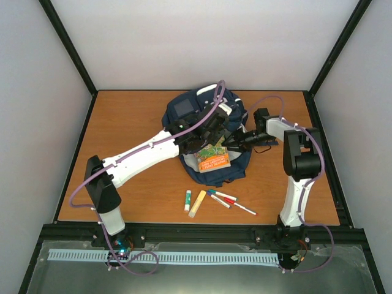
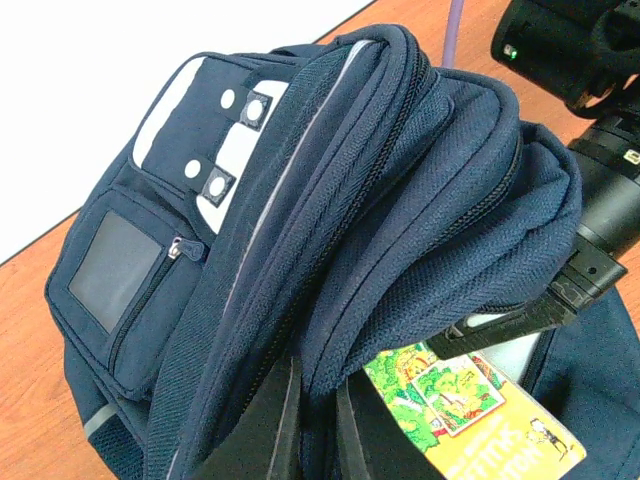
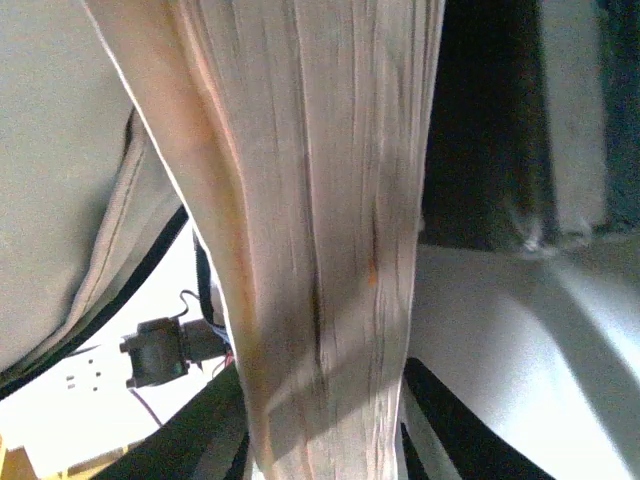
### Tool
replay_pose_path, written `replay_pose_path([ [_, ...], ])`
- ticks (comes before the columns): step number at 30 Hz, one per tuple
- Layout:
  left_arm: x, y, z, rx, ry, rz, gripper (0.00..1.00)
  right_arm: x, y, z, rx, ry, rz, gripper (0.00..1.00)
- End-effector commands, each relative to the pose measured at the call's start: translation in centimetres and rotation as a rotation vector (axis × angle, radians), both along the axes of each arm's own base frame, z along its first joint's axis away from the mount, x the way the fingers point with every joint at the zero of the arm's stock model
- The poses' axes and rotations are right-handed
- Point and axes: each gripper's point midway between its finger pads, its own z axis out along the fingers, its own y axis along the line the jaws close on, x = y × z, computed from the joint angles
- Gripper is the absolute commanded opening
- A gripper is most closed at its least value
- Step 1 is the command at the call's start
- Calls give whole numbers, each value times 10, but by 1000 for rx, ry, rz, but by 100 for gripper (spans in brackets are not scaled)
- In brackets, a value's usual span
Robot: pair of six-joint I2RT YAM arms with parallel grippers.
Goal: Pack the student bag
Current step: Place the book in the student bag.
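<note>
The navy student bag (image 1: 184, 110) lies at the back middle of the wooden table, its opening facing the front. My left gripper (image 1: 207, 136) is shut on the bag's upper flap (image 2: 420, 200) and holds it up; the fabric sits pinched between the dark fingers (image 2: 262, 425). A book with an orange and green cover (image 1: 214, 158) sticks out of the opening and shows in the left wrist view (image 2: 470, 400). My right gripper (image 1: 235, 141) is open around the book's edge. In the right wrist view the pale page edges (image 3: 310, 230) fill the space between the fingers (image 3: 455, 425).
In front of the bag lie a white glue stick (image 1: 188, 200), a yellow marker (image 1: 197, 204), and red-tipped pens (image 1: 222, 197) (image 1: 244, 209). Black frame posts and white walls surround the table (image 1: 128, 122).
</note>
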Motion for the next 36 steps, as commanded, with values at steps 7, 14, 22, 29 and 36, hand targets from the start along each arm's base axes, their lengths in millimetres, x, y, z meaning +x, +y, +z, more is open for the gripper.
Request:
replay_pose_path([
  [7,-1,6,54,-119,-87,17,1,-13,-30,31,-174,-226,-18,52],
  [14,-1,10,45,-141,-51,28,1,-43,-44,42,-256,-368,24,52],
  [22,5,24,38,-246,-10,50,1,-71,-51,46,-299,-508,65,48],
  [29,4,23,28,-330,73,36,1,-79,-41,59,-468,-857,203,28],
  [36,1,28,33,-350,66,45,1,-84,-8,58,-599,-1130,382,11],
])
